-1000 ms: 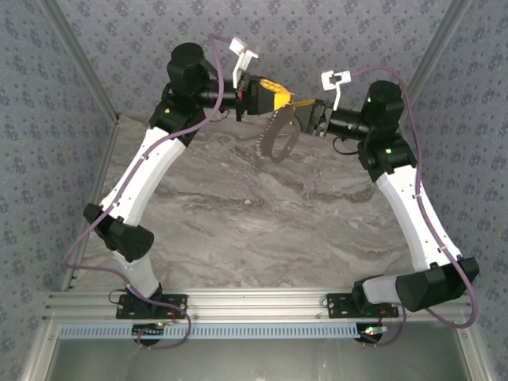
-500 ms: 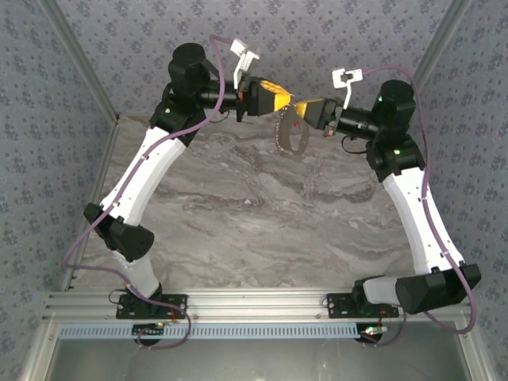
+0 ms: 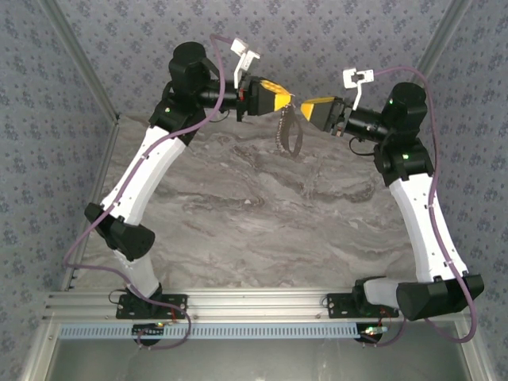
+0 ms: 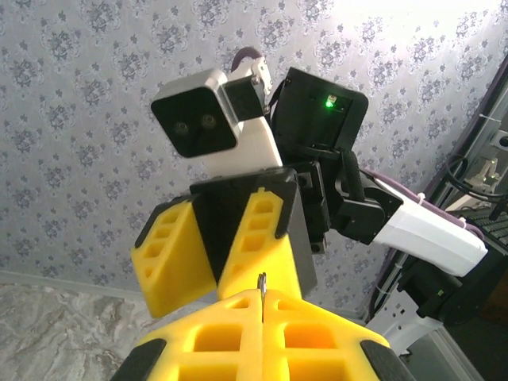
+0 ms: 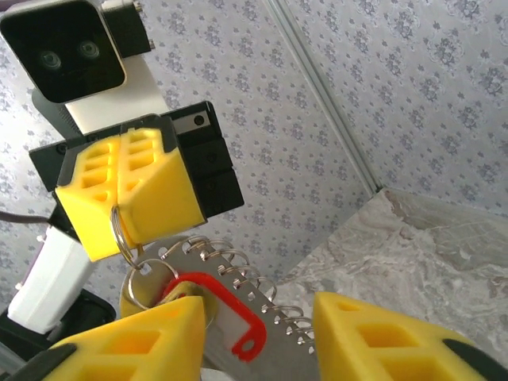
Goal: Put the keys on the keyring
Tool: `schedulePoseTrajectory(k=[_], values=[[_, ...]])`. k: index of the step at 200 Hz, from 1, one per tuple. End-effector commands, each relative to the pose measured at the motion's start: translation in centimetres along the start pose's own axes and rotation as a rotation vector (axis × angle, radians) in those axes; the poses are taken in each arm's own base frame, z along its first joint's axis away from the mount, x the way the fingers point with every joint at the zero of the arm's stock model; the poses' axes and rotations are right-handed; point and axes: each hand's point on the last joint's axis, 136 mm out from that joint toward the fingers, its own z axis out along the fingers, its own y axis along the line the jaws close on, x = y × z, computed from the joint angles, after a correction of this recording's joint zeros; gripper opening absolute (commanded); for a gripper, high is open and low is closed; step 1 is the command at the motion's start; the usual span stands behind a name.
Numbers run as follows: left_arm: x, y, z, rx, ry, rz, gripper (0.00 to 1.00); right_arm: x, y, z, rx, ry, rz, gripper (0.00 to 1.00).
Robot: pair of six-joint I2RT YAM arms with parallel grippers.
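Red key (image 5: 228,301), yellow jaws, grey veined marble table (image 3: 238,230), grey floral wallpaper (image 3: 317,32), white arms (image 3: 143,175).

The bench (image 3: 254,214) has a grey, veined marble top. Along its near edge runs an aluminium rail (image 3: 254,302). A left arm base (image 3: 151,305) and a right arm base (image 3: 357,305) are bolted on it.

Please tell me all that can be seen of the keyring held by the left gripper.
The keyring is a thin, silvery metal loop. Its top is pinched between the shut yellow fingers of the left gripper, and it hangs in the air over the marble table. Below it hang a second ring and a grey plate edged with small coils; a red key lies against the plate.
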Motion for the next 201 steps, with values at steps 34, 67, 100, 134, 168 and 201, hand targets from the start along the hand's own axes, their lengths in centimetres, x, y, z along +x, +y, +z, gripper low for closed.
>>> schedulePoseTrajectory(k=[34, 67, 100, 134, 168, 201], values=[[-1.2, -1.5, 0.1, 0.053, 0.0, 0.058, 0.0, 1.9, 1.1, 0.1, 0.008, 0.04, -0.011, 0.54], [-1.3, -1.6, 0.3, 0.07, 0.007, 0.053, 0.0, 2.2, 1.4, 1.1, 0.008, 0.049, -0.026, 0.58], [-1.3, -1.8, 0.4, 0.09, 0.013, 0.05, 0.0, 1.2, 0.5, 1.4, 0.055, 0.018, -0.053, 0.59], [-1.2, -1.9, 0.5, 0.094, 0.014, 0.048, 0.0, 0.1, -0.1, 1.6, 0.08, -0.005, -0.079, 0.54], [-1.2, -1.8, 0.4, 0.09, 0.016, 0.051, 0.0, 0.0, -0.1, 1.3, 0.077, -0.006, -0.082, 0.4], [-1.2, -1.5, 0.4, 0.078, 0.014, 0.059, 0.0, 0.3, 0.0, 0.6, 0.076, 0.003, -0.078, 0.3]])
